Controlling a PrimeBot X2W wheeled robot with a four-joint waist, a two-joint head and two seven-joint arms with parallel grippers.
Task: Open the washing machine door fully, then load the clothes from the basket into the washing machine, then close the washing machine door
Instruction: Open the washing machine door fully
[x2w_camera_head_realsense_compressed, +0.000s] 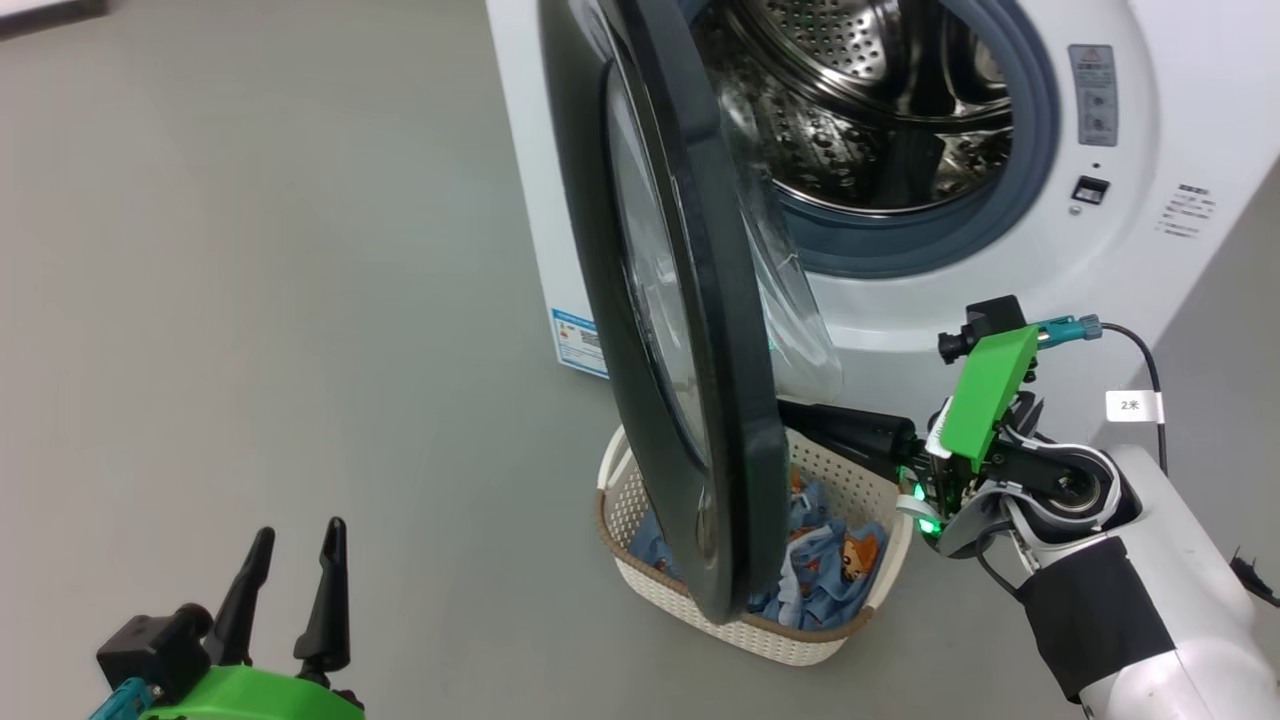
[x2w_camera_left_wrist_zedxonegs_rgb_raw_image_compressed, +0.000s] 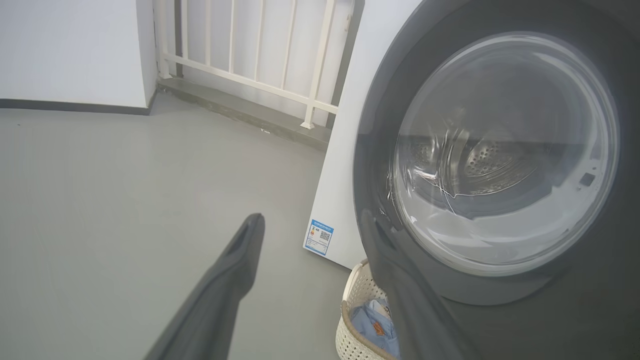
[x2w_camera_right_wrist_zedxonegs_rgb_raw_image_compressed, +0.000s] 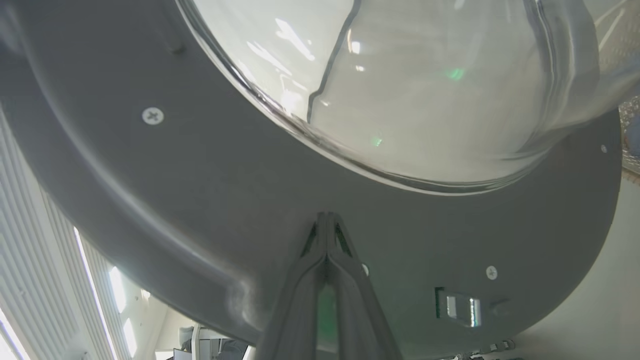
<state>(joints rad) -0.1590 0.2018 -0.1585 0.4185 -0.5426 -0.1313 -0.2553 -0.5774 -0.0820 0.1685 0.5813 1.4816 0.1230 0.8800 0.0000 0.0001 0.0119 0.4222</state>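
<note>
My right gripper (x2w_camera_right_wrist_zedxonegs_rgb_raw_image_compressed: 326, 220), fingers pressed together, tips against the washing machine door (x2w_camera_head_realsense_compressed: 720, 330) inner rim at its 9 o'clock. The door stands edge-on over the basket (x2w_camera_head_realsense_compressed: 800, 640). The left gripper (x2w_camera_head_realsense_compressed: 300, 528), spread wide, sits well apart.

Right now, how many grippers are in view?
2. Left gripper: open, lower left of the head view, apart from the washing machine door. Right gripper: shut, tips at that door's grey inner rim.

A plain laundry corner: a white washer (x2w_camera_head_realsense_compressed: 1000, 300) on bare grey floor (x2w_camera_head_realsense_compressed: 250, 300), a white railing (x2w_camera_left_wrist_zedxonegs_rgb_raw_image_compressed: 250, 50) and wall (x2w_camera_left_wrist_zedxonegs_rgb_raw_image_compressed: 65, 50) beyond the left gripper (x2w_camera_left_wrist_zedxonegs_rgb_raw_image_compressed: 311, 217).
</note>
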